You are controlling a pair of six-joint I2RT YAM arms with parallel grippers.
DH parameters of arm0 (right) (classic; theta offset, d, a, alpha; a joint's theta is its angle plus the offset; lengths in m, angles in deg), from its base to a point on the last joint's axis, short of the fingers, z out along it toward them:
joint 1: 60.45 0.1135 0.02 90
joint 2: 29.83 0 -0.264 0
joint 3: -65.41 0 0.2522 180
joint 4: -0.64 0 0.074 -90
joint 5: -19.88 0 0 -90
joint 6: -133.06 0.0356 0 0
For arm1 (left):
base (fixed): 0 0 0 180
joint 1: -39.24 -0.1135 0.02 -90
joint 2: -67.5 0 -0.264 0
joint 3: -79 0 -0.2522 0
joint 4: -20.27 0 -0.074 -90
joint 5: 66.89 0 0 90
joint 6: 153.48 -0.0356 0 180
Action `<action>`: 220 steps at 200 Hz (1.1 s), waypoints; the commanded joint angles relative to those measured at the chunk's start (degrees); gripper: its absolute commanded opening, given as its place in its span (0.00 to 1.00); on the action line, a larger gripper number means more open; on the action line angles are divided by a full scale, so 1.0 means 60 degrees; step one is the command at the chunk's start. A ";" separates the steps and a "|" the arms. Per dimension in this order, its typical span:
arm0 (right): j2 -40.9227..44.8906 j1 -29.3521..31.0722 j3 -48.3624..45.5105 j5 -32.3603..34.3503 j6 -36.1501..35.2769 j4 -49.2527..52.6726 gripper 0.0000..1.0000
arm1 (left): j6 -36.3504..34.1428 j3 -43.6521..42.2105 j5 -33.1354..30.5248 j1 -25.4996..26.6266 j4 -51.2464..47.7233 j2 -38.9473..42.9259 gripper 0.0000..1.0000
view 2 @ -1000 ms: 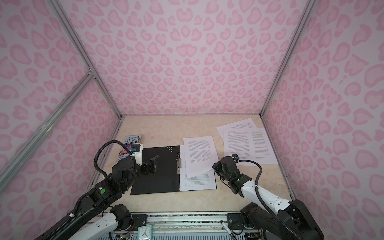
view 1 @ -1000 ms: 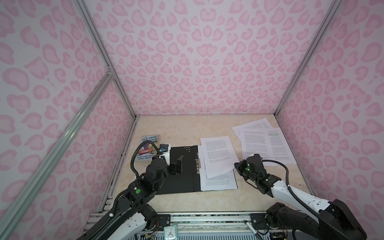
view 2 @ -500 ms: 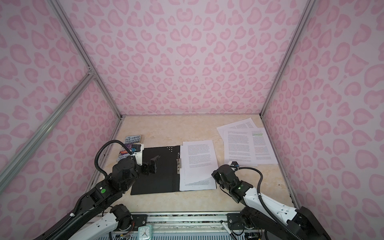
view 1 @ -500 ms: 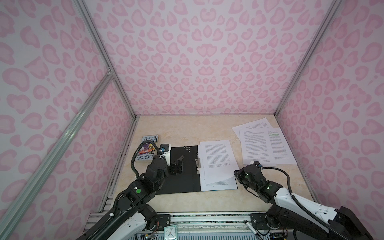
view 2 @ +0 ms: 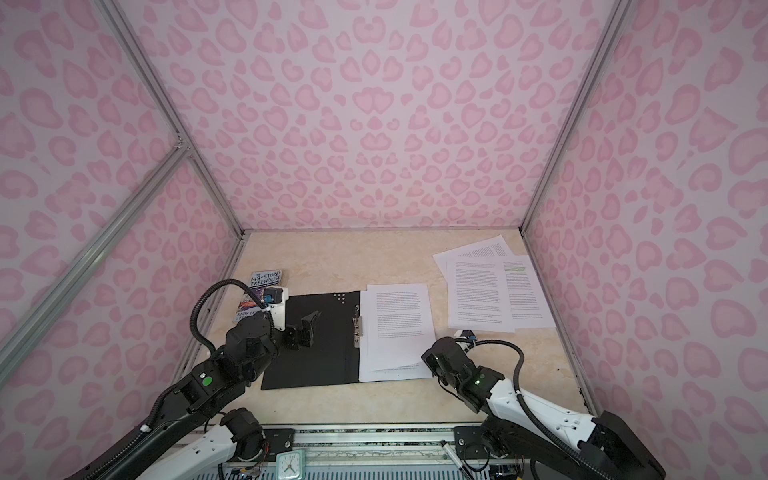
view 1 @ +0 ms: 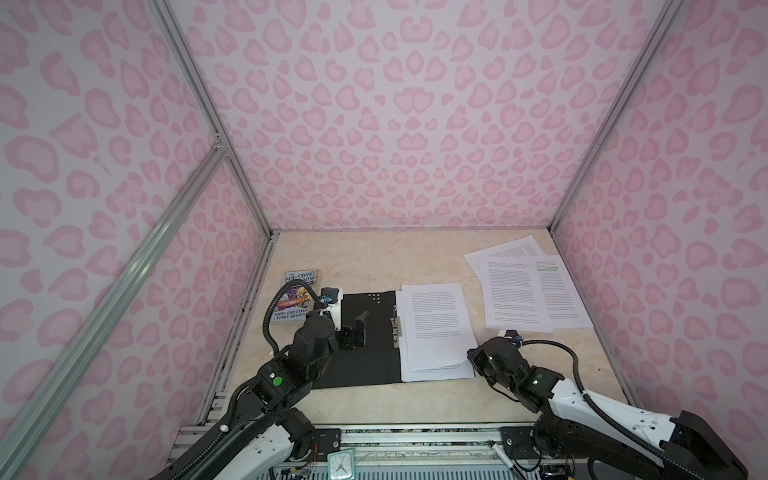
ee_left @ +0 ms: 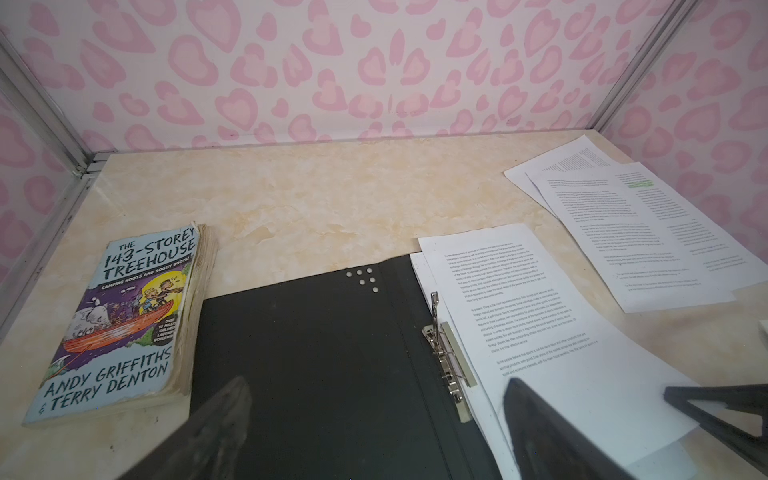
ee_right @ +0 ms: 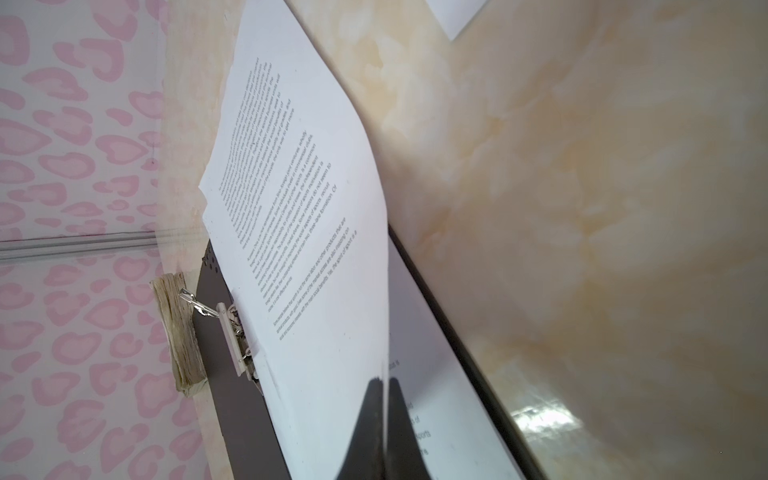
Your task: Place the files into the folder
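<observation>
The folder [view 1: 361, 361] lies open and flat near the table's [view 1: 374, 257] front edge, left of centre, with a metal clip [view 1: 395, 328] at its spine. A few sheets [view 1: 432, 320] rest on its right half, their long axis running front to back, parallel with the spine. The right fingers [ee_right: 371, 428] are pinched shut on the top sheet's [ee_right: 316, 208] near right corner, so the sheet stretches away from them toward the clip. I judge this arm should settle it. The left fingers [ee_left: 548, 436] hang wide and empty over the left cover. A pile [view 1: 532, 291] waits at the far right corner, nearer the right arm. A book [view 1: 297, 276] lies beside the folder's left edge.
</observation>
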 commanded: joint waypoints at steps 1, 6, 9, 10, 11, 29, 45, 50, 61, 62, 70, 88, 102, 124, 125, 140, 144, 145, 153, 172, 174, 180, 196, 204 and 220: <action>-0.0212 0.0106 0.0017 0.0039 0.0080 -0.0051 0.00 | 0.0029 0.0104 0.0071 -0.0004 0.0015 0.0001 0.96; -0.0277 0.0106 0.0010 -0.0009 0.0073 -0.0093 0.00 | 0.0028 0.0111 0.0074 -0.0004 0.0013 0.0001 0.96; -0.0314 0.0106 0.0008 -0.0030 0.0060 -0.0144 0.00 | 0.0027 0.0111 0.0075 -0.0004 0.0015 0.0001 0.96; -0.0314 0.0106 0.0008 -0.0030 0.0060 -0.0144 0.00 | 0.0027 0.0111 0.0075 -0.0011 0.0015 0.0001 0.96; -0.0335 0.0106 0.0008 -0.0051 0.0051 -0.0165 0.00 | 0.0027 0.0111 0.0075 -0.0007 0.0015 0.0001 0.96; -0.0564 0.0126 0.0195 -0.0175 -0.0126 -0.0071 0.00 | 0.0027 0.0111 0.0074 -0.0005 0.0013 0.0001 0.96; -0.0740 0.0149 0.0374 -0.0269 -0.0325 0.0071 0.00 | 0.0038 0.0111 0.0065 -0.0007 0.0015 -0.0010 0.96; -0.0779 0.0144 0.0431 -0.0303 -0.0409 0.0084 0.00 | 0.0027 0.0104 0.0063 -0.0005 0.0015 -0.0014 0.96; -0.0924 0.0150 0.0619 -0.0416 -0.0620 0.0170 0.00 | 0.0014 0.0111 0.0072 -0.0004 0.0015 -0.0014 0.96; -0.0941 0.0150 0.0641 -0.0415 -0.0640 0.0187 0.00 | 0.0013 0.0111 0.0066 -0.0004 0.0008 -0.0014 0.96; -0.1060 0.0174 0.0804 -0.0474 -0.0846 0.0273 0.00 | 0.0020 0.0104 0.0070 -0.0004 0.0003 -0.0014 0.96; -0.1433 0.0190 0.1249 -0.0689 -0.1266 0.0662 0.00 | 0.0020 0.0111 0.0081 -0.0011 0.0001 -0.0017 0.96; -0.1601 0.0279 0.1421 -0.0707 -0.1352 0.0902 0.00 | 0.0033 0.0106 0.0083 -0.0005 0.0001 -0.0028 0.96; -0.1560 0.0326 0.1287 -0.0720 -0.1246 0.0815 0.00 | 0.0016 0.0105 0.0082 -0.0005 0.0001 -0.0043 0.96; -0.1552 0.0333 0.1283 -0.0721 -0.1246 0.0824 0.00 | 0.0014 0.0094 0.0086 -0.0012 0.0001 -0.0043 0.96; -0.1453 0.0339 0.1251 -0.0711 -0.1222 0.1003 0.00 | 0.0029 0.0111 0.0089 -0.0007 0.0001 -0.0057 0.96; -0.1421 0.0338 0.1242 -0.0715 -0.1218 0.1023 0.00 | 0.0027 0.0109 0.0090 -0.0004 0.0001 -0.0070 0.96; -0.1409 0.0339 0.1231 -0.0718 -0.1225 0.1024 0.00 | 0.0027 0.0110 0.0090 -0.0004 0.0001 -0.0071 0.96; -0.1348 0.0340 0.1194 -0.0735 -0.1231 0.1053 0.00 | 0.0036 0.0111 0.0104 -0.0014 0.0010 -0.0080 0.96; -0.1245 0.0340 0.1161 -0.0766 -0.1311 0.1285 0.00 | 0.0044 0.0124 0.0145 -0.0015 0.0008 -0.0113 0.96; -0.1231 0.0340 0.1168 -0.0766 -0.1324 0.1317 0.00 | 0.0031 0.0122 0.0144 -0.0017 0.0013 -0.0115 0.96; -0.1209 0.0340 0.1175 -0.0771 -0.1346 0.1391 0.00 | 0.0043 0.0120 0.0140 -0.0018 0.0001 -0.0120 0.96; -0.1135 0.0333 0.1156 -0.0806 -0.1385 0.1464 0.00 | 0.0043 0.0124 0.0145 -0.0018 0.0001 -0.0142 0.96; -0.1133 0.0337 0.1147 -0.0850 -0.1392 0.1464 0.00 | 0.0043 0.0131 0.0148 -0.0011 -0.0014 -0.0145 0.96; -0.1148 0.0339 0.1122 -0.0928 -0.1392 0.1479 0.00 | 0.0045 0.0140 0.0126 -0.0018 -0.0016 -0.0160 0.96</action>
